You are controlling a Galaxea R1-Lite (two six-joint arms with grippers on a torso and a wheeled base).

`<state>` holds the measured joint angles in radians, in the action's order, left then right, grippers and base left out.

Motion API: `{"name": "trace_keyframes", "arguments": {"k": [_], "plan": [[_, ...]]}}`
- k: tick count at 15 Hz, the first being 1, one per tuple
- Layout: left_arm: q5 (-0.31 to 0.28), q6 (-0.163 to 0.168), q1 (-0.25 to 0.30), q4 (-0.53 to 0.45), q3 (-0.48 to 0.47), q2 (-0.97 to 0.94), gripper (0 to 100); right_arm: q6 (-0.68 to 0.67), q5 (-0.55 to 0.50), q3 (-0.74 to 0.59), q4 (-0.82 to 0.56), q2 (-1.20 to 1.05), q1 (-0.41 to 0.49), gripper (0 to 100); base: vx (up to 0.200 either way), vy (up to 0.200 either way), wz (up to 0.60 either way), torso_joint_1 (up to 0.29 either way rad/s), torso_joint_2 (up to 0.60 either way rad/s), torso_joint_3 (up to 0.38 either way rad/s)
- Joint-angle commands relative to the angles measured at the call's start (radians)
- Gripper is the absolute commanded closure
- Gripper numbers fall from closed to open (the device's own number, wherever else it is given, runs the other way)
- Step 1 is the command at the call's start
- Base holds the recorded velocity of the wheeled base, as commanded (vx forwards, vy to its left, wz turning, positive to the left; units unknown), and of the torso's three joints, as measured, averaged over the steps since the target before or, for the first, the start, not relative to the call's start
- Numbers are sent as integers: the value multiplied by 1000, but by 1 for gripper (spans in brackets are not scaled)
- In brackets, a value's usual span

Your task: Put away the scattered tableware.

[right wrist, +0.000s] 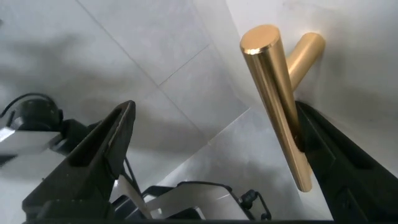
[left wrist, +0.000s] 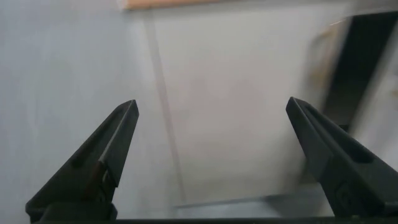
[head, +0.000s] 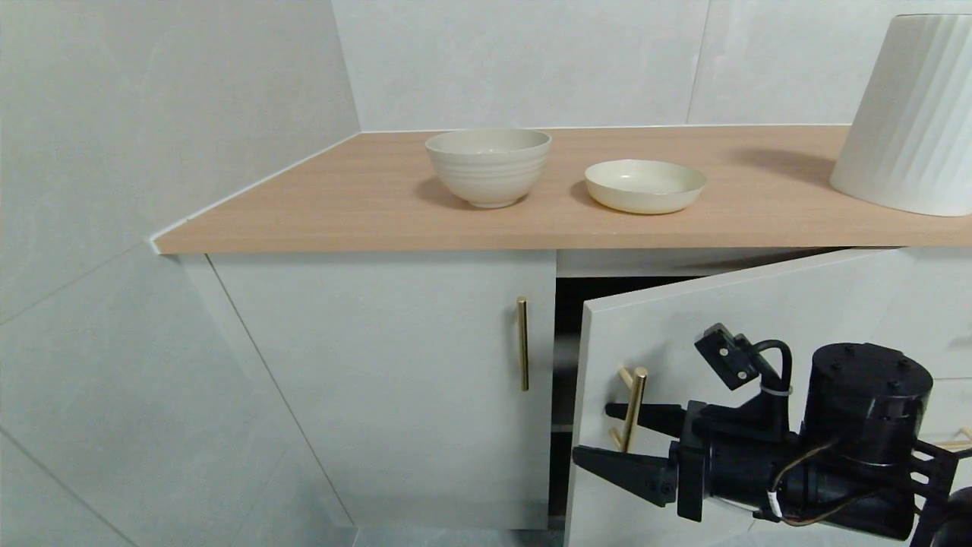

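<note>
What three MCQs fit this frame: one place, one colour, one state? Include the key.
1. Where is the bowl?
A. In the cabinet
B. On the counter, left of the dish
C. On the floor

2. What colour is the left handle?
A. Black
B. Red
C. Gold

3. How is the right door?
A. Ajar
B. Shut
C. Taken off

Key:
1 B: it stands on the wood top beside the dish.
2 C: the bar shines gold.
3 A: a dark gap shows at its edge, and the right gripper has open jaws either side of the right handle.
</note>
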<state>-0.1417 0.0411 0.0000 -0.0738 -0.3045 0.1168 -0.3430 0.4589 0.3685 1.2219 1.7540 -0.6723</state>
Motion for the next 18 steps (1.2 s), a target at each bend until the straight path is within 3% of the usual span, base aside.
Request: {"name": "trace_keyframes", "arguments": {"k": [1, 3, 5, 7, 12, 13, 16, 18], "plan": [[-170, -3, -2, -57, -277, 417, 0, 1, -2, -36, 5, -25, -4, 0, 0, 0, 0, 0, 0, 0], [-251, -4, -2, -47, -395, 659, 0, -2, -2, -71, 5, -76, -19, 0, 0, 0, 0, 0, 0, 0], [-259, -4, -21, 9, -441, 851, 0, -2, -2, -91, 4, -102, -26, 0, 0, 0, 0, 0, 0, 0], [-249, -20, -121, 132, -443, 1026, 0, -2, 0, -89, 5, -97, -26, 0, 0, 0, 0, 0, 0, 0], [-219, -156, -383, 244, -443, 1173, 0, -2, 0, -91, 4, -94, -26, 0, 0, 0, 0, 0, 0, 0], [-220, -181, -437, 253, -443, 1182, 100, -2, -2, -91, 4, -87, -26, 0, 0, 0, 0, 0, 0, 0], [-226, -185, -517, 264, -435, 1202, 100, -2, 0, -91, 4, -79, -26, 0, 0, 0, 0, 0, 0, 0], [-228, -185, -529, 279, -435, 1232, 100, -1, 0, -92, 4, -64, -26, 0, 0, 0, 0, 0, 0, 0]]}}
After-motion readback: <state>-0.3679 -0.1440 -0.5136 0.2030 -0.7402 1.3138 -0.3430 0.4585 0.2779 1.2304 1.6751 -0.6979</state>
